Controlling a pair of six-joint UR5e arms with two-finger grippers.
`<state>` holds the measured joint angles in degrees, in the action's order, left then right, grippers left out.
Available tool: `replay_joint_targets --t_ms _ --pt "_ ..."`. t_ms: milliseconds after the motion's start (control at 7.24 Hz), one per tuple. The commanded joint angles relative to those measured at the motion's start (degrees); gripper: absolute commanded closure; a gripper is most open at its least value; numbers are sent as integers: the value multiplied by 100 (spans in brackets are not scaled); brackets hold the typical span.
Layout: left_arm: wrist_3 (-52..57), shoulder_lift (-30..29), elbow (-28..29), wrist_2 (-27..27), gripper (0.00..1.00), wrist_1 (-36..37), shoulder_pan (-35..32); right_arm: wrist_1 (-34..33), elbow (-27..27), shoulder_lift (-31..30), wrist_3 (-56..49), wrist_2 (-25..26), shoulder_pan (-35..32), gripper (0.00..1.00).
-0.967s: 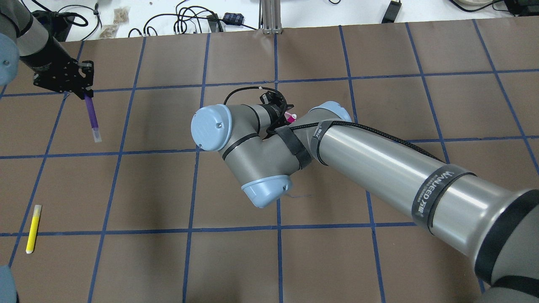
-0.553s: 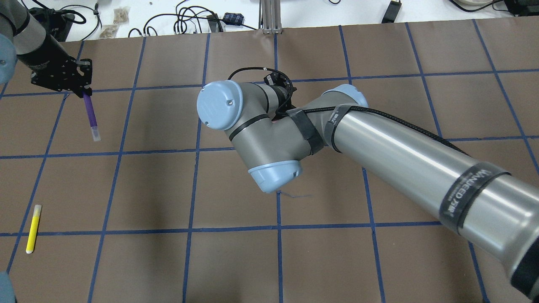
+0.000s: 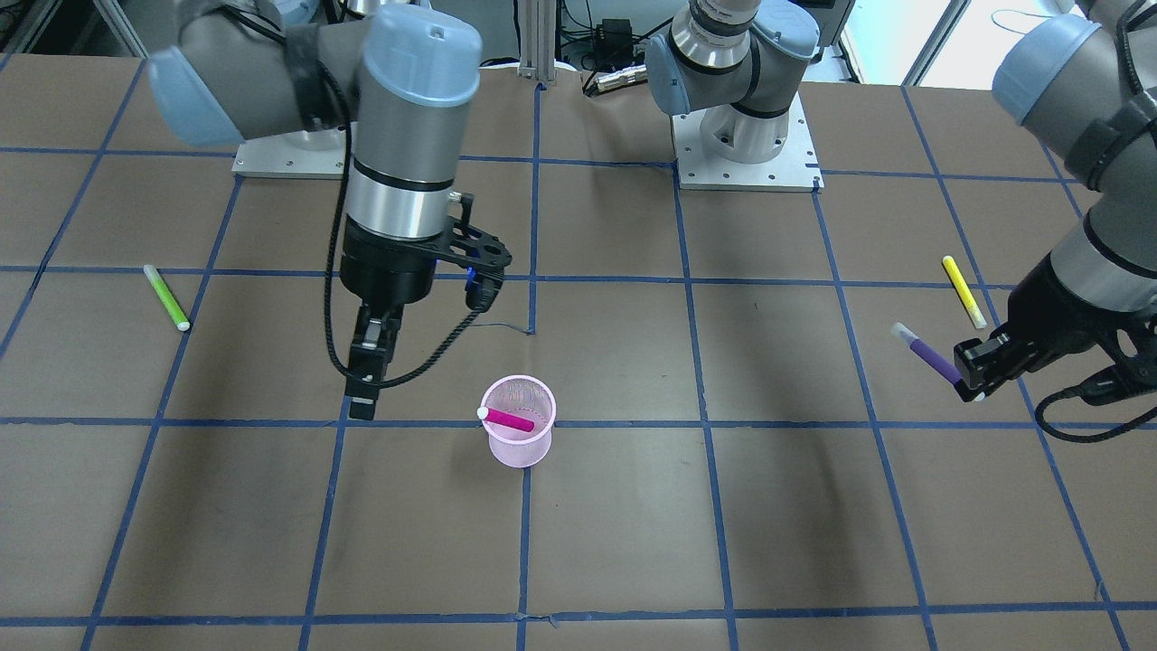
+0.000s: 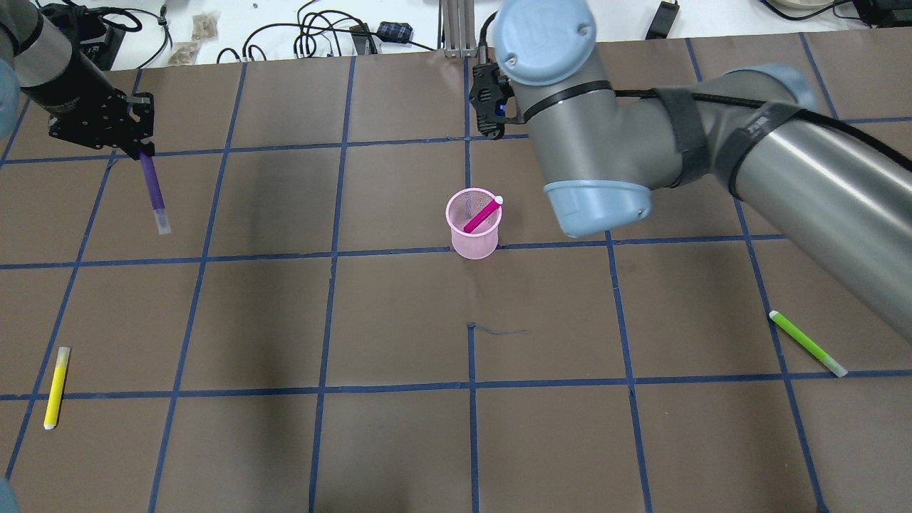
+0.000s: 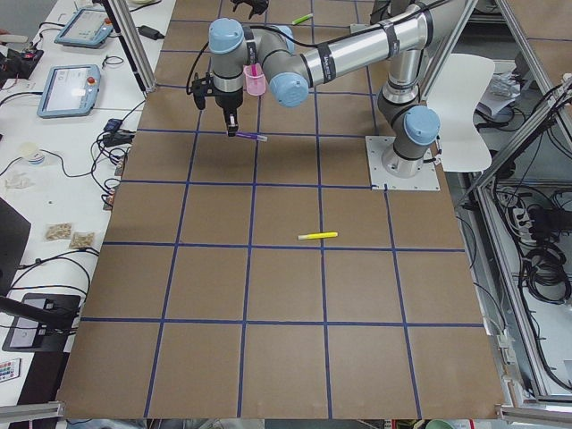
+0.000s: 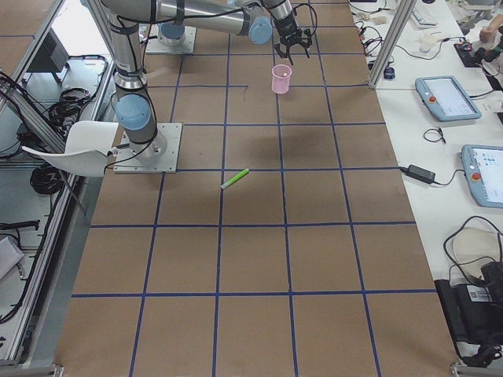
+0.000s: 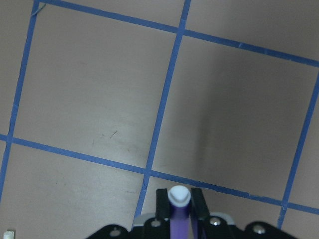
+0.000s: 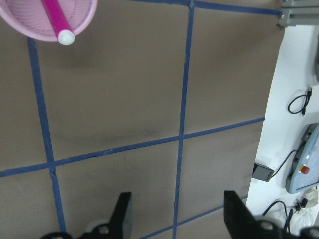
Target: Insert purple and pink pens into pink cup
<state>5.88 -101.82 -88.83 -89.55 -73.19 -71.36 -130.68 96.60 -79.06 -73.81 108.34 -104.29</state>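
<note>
The pink mesh cup (image 4: 474, 246) stands upright near the table's middle, also in the front view (image 3: 515, 449). The pink pen (image 4: 482, 216) leans inside it, white tip over the rim, and shows in the right wrist view (image 8: 57, 22). My right gripper (image 8: 179, 219) is open and empty, raised beside the cup (image 8: 84, 15); in the front view (image 3: 362, 398) it hangs to the cup's left. My left gripper (image 4: 144, 152) is shut on the purple pen (image 4: 152, 187) and holds it above the table at the far left, as the left wrist view (image 7: 178, 209) shows.
A yellow pen (image 4: 55, 387) lies at the near left of the table. A green pen (image 4: 807, 343) lies at the near right. Cables and small items sit on the white bench beyond the far edge (image 4: 335, 32).
My right arm has swung away from over the cup toward the far right, uncovering the cup with the pink pen in it. My left gripper drifted slightly farther away with the purple pen.
</note>
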Motion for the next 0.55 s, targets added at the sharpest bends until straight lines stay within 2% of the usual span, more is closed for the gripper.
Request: replay_joint_targets --t_ms 0,138,276,415 --pt "-16 188 7 -27 100 303 -543 1310 -27 -748 1301 -602 679 37" --pt "-86 93 -20 25 100 618 -755 2117 -18 -1090 2134 -682 882 37" --pt "-679 58 -20 43 100 726 -1044 2604 -27 -1329 3178 -935 989 34" --pt "-1067 5 -20 -26 100 1023 -1439 2826 -18 -1436 3823 -946 998 27"
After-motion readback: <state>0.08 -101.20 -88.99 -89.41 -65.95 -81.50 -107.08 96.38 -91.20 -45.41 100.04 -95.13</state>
